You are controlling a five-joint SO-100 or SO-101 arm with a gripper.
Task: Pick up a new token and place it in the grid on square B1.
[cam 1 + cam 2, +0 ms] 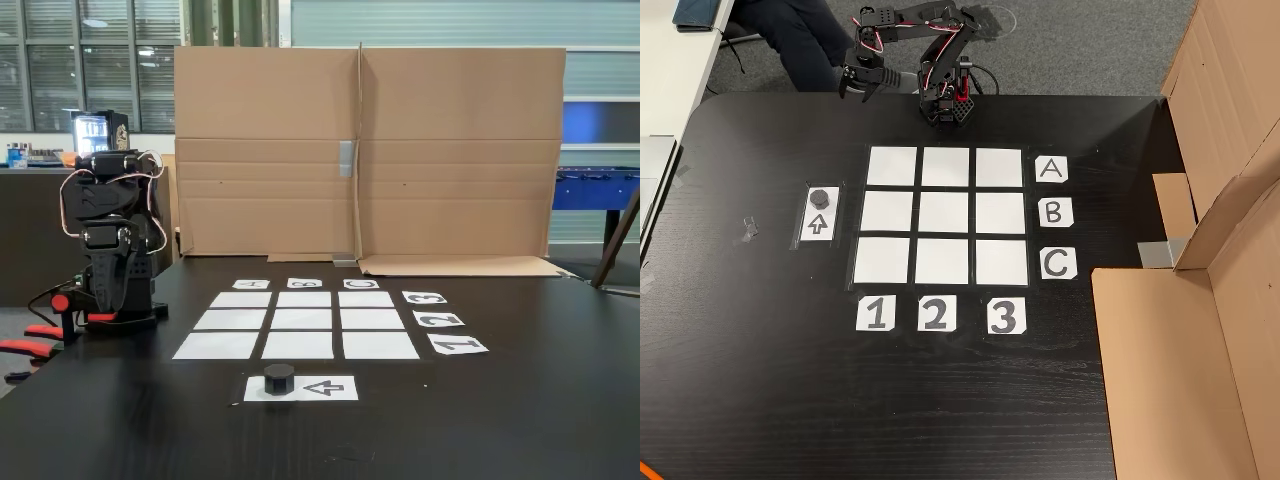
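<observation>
The token [820, 196] sits upright on the arrow sheet [816, 225], at the end of the sheet the arrow points to, untouched. In the top-down other view the sheet lies left of the grid [945, 215], level with the middle row and just beside it. In the fixed view the token [279, 379] is on the near side, in front of the grid's bottom row.

Square B1 [886, 214] is judged to be the left cell of the middle row in the other view — row card B [1055, 212] to the right, number card 1 [874, 313] below. It is bare, as are the other eight cells. In the fixed view it reads as the middle cell of the nearest row [298, 345].

The step in hand is taken to be the reach for the token, not yet begun. A straight descent from above is called for, jaws spread wider than the puck and centred on it, closed low on its sides so the sheet is not dragged. The carry is short: B1 is the cell nearest the token.

The jaws [852, 90] are folded near the arm base [943, 105], beyond the far edge of the surface [760, 380], well apart from the token. They look parted, but it cannot be told for sure at this size — nothing is held.
</observation>
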